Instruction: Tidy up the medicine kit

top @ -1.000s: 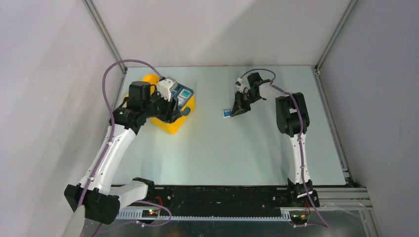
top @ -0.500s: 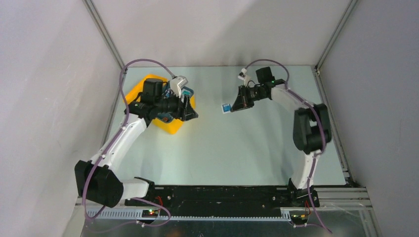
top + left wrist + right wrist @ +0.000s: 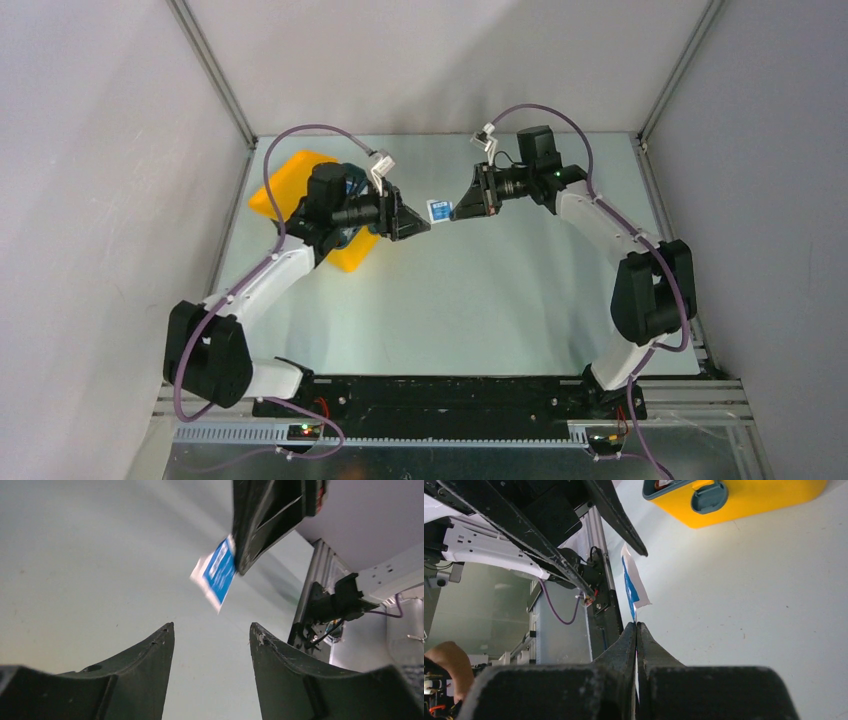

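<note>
The yellow medicine kit (image 3: 290,183) sits at the back left, mostly behind my left arm; its body and blue-grey latch (image 3: 709,496) show in the right wrist view. My right gripper (image 3: 458,211) is shut on a small blue and white sachet (image 3: 438,210) and holds it above the table, pointing left. The sachet also shows in the left wrist view (image 3: 218,572) and in the right wrist view (image 3: 631,582). My left gripper (image 3: 422,226) is open and empty, pointing right, its tips just left of and below the sachet.
The grey table (image 3: 480,300) is walled at the back and sides by grey panels with metal corner posts (image 3: 215,70). The arm bases stand on a black rail (image 3: 450,395) at the near edge.
My left gripper has left the kit and swung right toward the table's middle. My right gripper has lifted the sachet off the table and carried it left toward the left gripper.
</note>
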You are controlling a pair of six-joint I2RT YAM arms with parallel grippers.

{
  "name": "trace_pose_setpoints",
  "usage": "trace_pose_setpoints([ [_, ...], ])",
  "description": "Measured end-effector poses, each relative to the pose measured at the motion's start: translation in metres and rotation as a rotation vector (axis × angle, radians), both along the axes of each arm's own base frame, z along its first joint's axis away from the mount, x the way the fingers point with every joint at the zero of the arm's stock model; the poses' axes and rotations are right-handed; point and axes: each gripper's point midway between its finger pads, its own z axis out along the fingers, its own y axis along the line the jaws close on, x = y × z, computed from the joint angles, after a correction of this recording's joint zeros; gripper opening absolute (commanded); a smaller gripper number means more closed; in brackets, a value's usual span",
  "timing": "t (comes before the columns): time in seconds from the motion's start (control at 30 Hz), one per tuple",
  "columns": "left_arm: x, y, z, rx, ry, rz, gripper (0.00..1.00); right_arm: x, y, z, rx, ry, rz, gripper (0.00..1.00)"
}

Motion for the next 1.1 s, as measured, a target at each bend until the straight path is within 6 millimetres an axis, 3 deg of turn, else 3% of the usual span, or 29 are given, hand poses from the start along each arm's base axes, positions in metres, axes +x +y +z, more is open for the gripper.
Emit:
trace_pose_setpoints([
  [0.2,-0.005,-0.013,0.016,-0.055,-0.035,-0.044,0.55,-0.007,0.007,0.002,0.014,0.013,0.031,0.00],
  [0.5,0.002,-0.019,0.003,-0.066,0.037,-0.043,0.11,-0.016,0.015,0.004,0.021,0.021,0.063,0.00],
  [0.63,0.003,-0.019,0.003,-0.069,0.043,-0.040,0.01,-0.017,0.015,0.003,0.020,0.023,0.065,0.13],
  [0.8,0.001,-0.015,0.010,-0.073,0.027,-0.033,0.00,-0.015,0.013,-0.003,0.004,0.034,0.056,0.29],
  [0.97,0.012,0.021,0.021,0.032,-0.030,0.081,0.00,-0.009,0.003,-0.015,-0.018,0.085,0.028,0.33],
  [1.1,0.026,0.070,0.029,0.202,-0.123,0.242,0.00,0.004,-0.014,-0.022,-0.030,0.117,-0.026,0.35],
])
